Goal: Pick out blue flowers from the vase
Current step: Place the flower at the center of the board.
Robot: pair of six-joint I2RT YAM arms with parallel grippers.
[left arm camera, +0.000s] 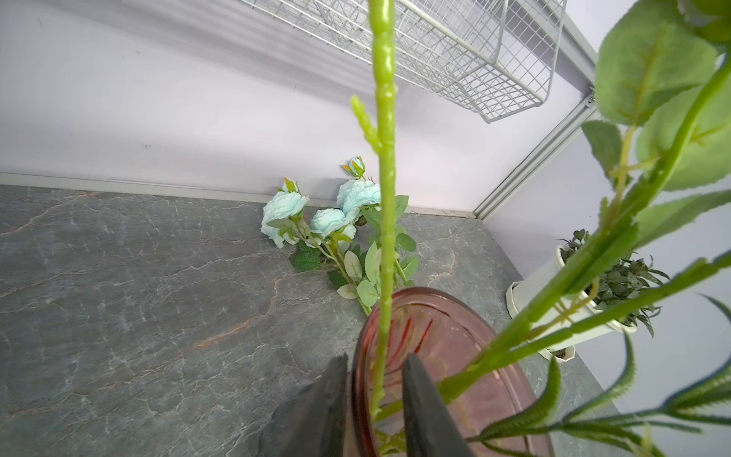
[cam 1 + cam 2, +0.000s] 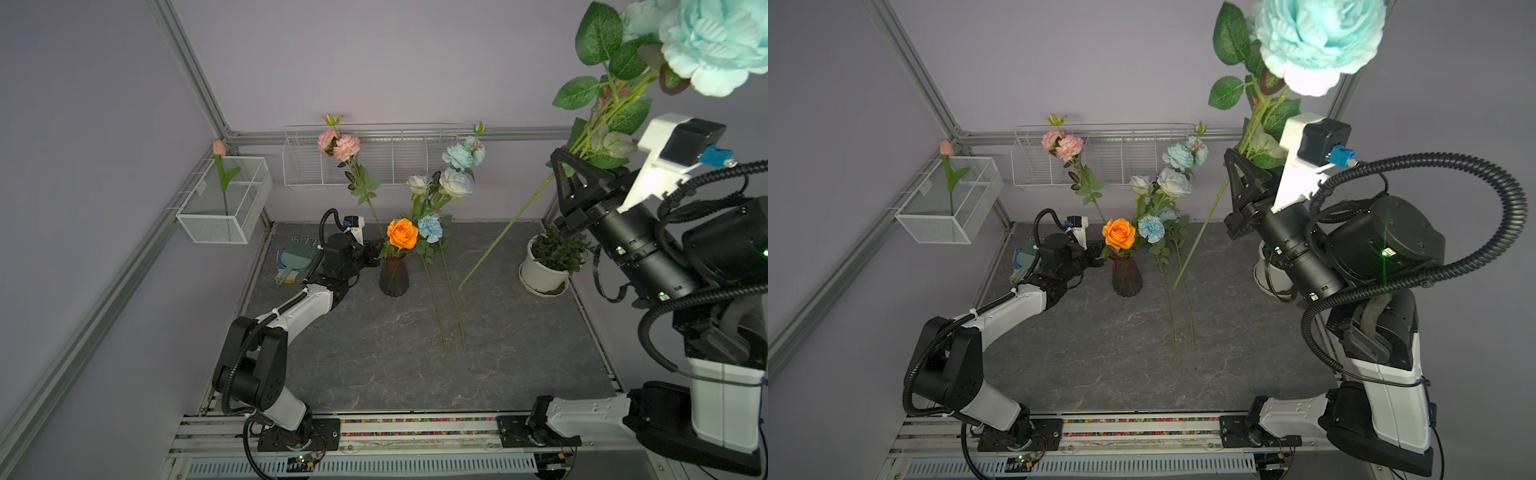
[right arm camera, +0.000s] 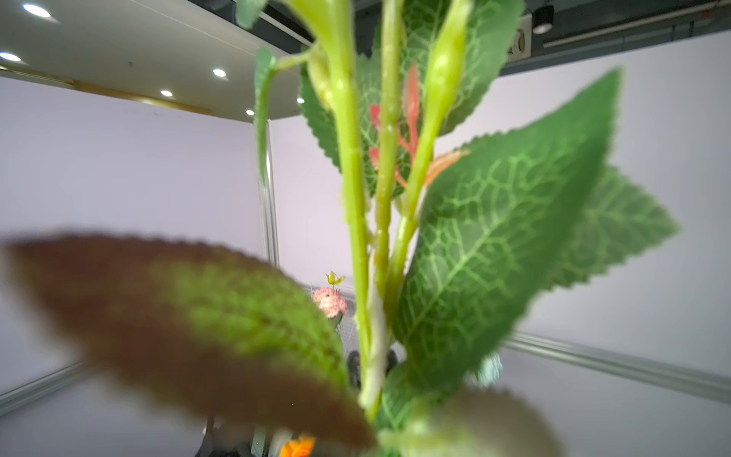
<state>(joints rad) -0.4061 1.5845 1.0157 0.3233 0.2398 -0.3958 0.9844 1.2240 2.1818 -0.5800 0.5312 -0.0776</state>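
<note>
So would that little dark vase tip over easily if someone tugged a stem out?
Probably: the vase looks small and narrow, with the pink flowers standing tall above it, so likely top-heavy. It looks like glass, so probably breakable. The left arm pinches its rim in its jaws, seemingly to steady it.

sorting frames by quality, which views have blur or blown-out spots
Right wrist view: the brown-tipped leaf near the lens is badly out of focus, the pink carnations behind soft. In both top views the held blue flower looms large, its lower petals blown out white. Left wrist view: mostly sharp on the table; the fingers are dark and soft-edged.
</note>
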